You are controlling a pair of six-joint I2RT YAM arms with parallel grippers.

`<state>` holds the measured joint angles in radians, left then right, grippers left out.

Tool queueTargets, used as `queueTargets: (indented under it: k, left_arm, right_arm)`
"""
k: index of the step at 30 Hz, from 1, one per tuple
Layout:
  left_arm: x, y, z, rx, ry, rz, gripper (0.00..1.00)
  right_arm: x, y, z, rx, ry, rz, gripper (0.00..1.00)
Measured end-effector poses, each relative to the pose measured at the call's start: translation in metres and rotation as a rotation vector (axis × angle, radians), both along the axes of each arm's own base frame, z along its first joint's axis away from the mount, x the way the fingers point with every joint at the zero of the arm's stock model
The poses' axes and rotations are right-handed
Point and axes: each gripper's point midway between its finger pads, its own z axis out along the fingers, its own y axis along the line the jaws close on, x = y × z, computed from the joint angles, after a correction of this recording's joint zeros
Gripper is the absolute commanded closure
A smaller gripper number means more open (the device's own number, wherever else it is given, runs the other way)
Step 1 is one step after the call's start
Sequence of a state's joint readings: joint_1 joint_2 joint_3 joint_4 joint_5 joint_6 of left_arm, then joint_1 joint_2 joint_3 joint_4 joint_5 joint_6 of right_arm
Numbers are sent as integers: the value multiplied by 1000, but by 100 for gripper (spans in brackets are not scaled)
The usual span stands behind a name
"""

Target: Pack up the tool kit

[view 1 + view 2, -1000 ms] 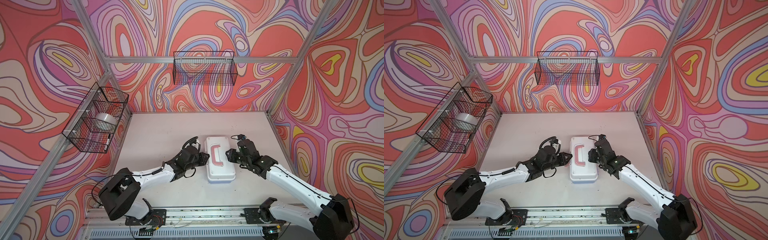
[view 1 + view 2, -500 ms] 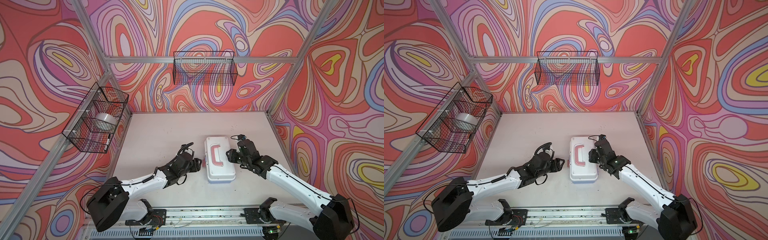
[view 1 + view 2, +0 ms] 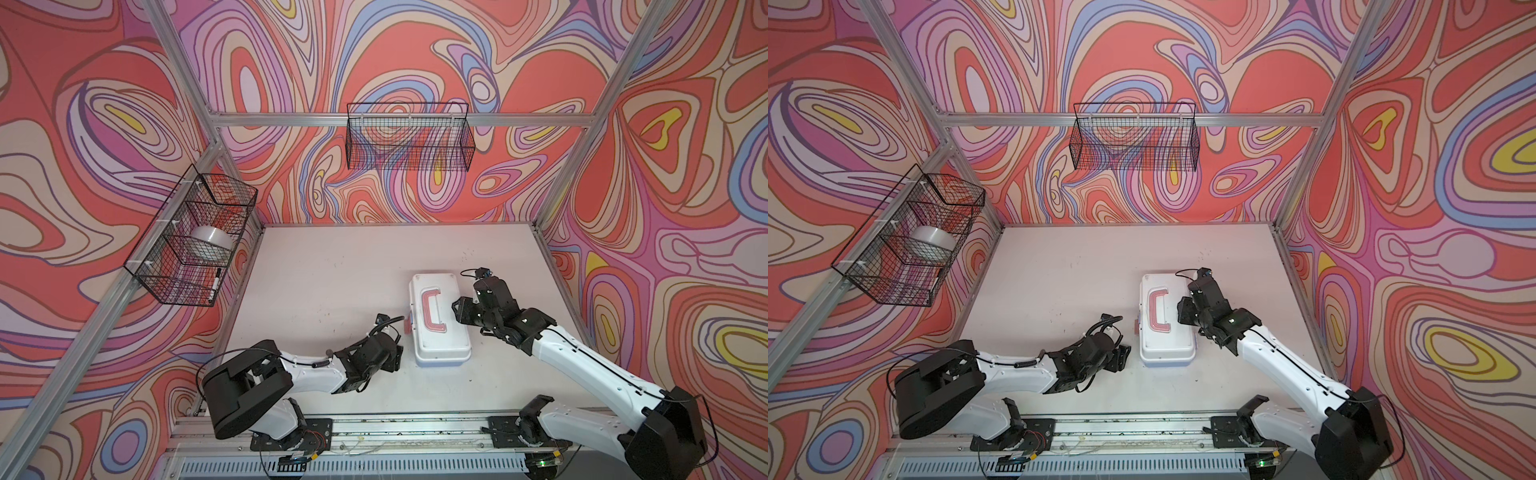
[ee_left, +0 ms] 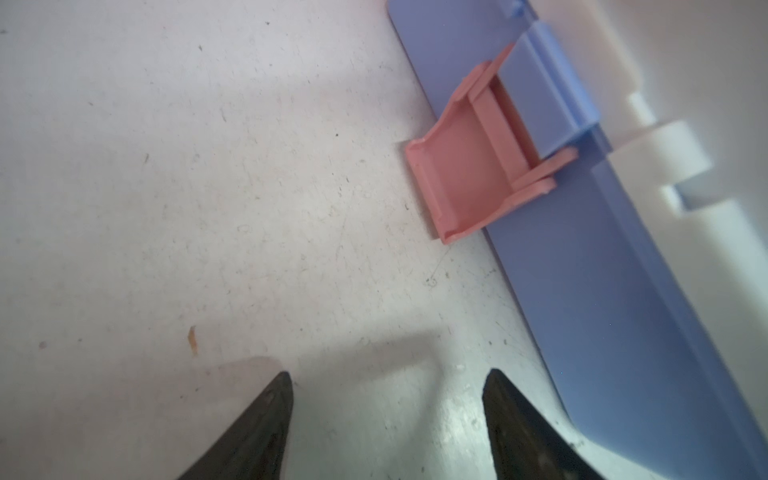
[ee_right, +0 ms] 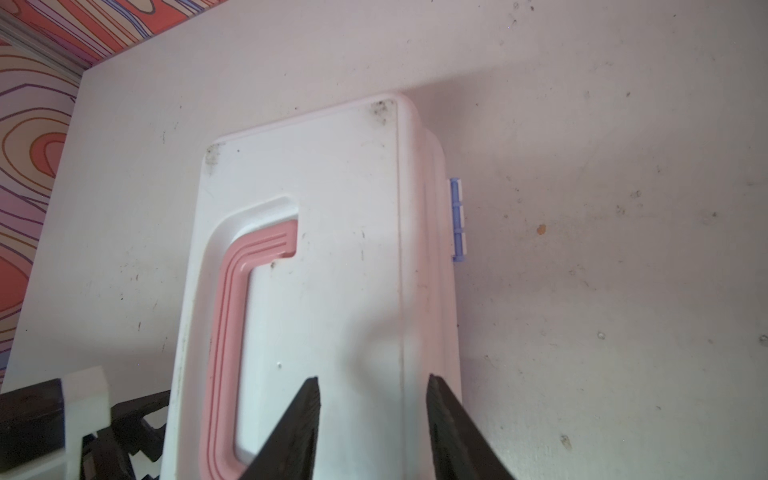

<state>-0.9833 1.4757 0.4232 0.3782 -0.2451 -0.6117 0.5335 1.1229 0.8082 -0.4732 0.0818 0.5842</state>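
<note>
The tool kit [image 3: 440,328] [image 3: 1167,332] lies shut on the table, a white rounded box with a pink handle [image 3: 432,309] flat in its lid. A pink latch [image 4: 465,183] hangs loose from the blue base [image 4: 602,299] on the kit's left side. My left gripper [image 3: 397,355] [image 4: 388,374] stands open just left of the kit's near end, low over bare table, touching nothing. My right gripper [image 3: 457,311] [image 5: 372,378] is open over the lid's right edge, nothing gripped between its fingers. No loose tools show.
A black wire basket [image 3: 409,137] hangs on the back wall. Another wire basket [image 3: 191,245] on the left wall holds a tape roll [image 3: 210,241] and a marker [image 3: 216,284]. The arms' mounting rail [image 3: 374,428] runs along the table's front edge.
My left gripper has drawn back from the kit's left side toward the front and opened wide. The right jaws have spread a little. The kit has stayed put.
</note>
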Motion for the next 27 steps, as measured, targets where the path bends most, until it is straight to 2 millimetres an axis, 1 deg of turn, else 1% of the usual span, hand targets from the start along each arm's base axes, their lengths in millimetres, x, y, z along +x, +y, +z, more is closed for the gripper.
queueTargets:
  k: [9, 13, 18, 23, 27]
  left_arm:
    - [5, -15, 3, -27, -85, -48, 27]
    - [11, -20, 0, -23, -97, -42, 27]
    - [20, -33, 1, -38, -111, -31, 27]
    - [31, -35, 0, -38, -142, 7, 28]
    - [39, -34, -1, -37, -179, 47, 28]
  right_arm:
    - [0, -4, -1, -18, 3, -12, 56]
    - [0, -5, -1, -21, 0, -14, 56]
    - [0, -5, -1, -24, -2, -17, 56]
    - [0, -6, -1, -25, -3, -18, 56]
    - [0, -6, -1, -26, -4, -19, 57]
